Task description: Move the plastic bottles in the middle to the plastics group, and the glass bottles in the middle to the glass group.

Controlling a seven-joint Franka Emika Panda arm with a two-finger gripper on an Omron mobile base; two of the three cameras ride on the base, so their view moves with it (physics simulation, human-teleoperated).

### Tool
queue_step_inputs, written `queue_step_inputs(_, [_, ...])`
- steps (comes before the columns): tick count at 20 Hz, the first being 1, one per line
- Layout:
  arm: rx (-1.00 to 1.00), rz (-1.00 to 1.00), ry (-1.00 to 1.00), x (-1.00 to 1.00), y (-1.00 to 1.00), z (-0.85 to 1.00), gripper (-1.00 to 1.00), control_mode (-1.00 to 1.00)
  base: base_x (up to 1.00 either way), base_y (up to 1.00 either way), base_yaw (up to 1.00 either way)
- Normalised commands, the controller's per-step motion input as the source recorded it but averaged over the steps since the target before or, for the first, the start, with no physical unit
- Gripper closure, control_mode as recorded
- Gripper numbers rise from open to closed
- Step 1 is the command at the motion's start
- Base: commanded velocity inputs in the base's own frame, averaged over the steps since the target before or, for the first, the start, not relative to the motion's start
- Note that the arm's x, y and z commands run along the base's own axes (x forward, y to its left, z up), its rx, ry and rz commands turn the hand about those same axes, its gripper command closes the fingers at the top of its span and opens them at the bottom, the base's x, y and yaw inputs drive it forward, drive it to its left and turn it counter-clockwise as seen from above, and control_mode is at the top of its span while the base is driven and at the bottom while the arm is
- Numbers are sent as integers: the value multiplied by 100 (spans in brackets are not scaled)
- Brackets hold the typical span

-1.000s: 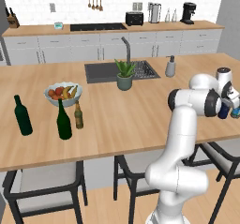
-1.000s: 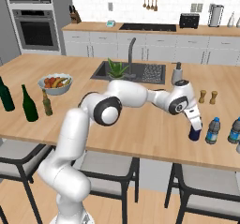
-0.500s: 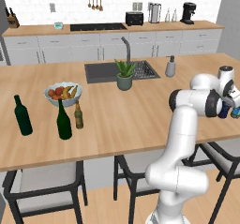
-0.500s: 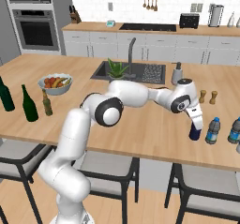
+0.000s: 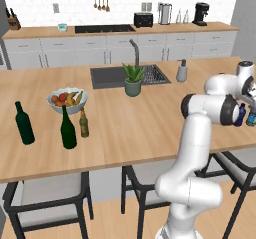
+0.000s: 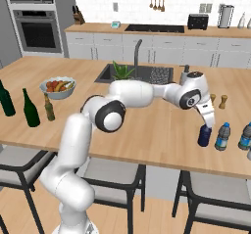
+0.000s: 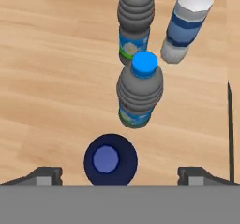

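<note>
The squat dark-blue plastic bottle [image 7: 110, 160] stands upright on the wooden counter, seen from above between my finger tips with a gap on each side. My gripper [image 7: 120, 174] is open just over it [image 6: 206, 124]. The same bottle [image 6: 204, 136] stands right beside the plastics group [image 6: 222, 136], whose blue-capped see-through bottles [image 7: 139, 89] are lined up past it. The slim amber glass bottle [image 5: 84, 124] stands far left beside a tall green wine bottle [image 5: 68, 129] of the glass group; a second wine bottle [image 5: 23, 124] is further left.
A fruit bowl [image 5: 67, 99] sits behind the wine bottles. A potted plant [image 5: 133, 80] and a grey soap dispenser [image 5: 182, 71] stand by the sink. Wooden salt and pepper shakers [image 6: 218, 101] are behind the gripper. The counter's front edge [image 6: 211, 165] runs close to the plastics group.
The jaws have opened wide and let go of the dark-blue bottle, which now stands free beside the plastics group. The arm has raised the gripper up off the bottle.
</note>
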Motion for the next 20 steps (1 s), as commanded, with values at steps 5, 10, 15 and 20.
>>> queue_step_inputs(5, [-6, 6, 0, -53, 35, 72, -100, -100, 0, 0, 0])
queue_step_inputs(10, [-15, 16, -10, -48, 75, 21, -100, -100, 0, 0, 0])
queue_step_inputs(15, [-16, 25, -11, -30, 96, 2, -100, -100, 0, 0, 0])
queue_step_inputs(20, [-5, 28, -3, -58, 59, 0, -100, -100, 0, 0, 0])
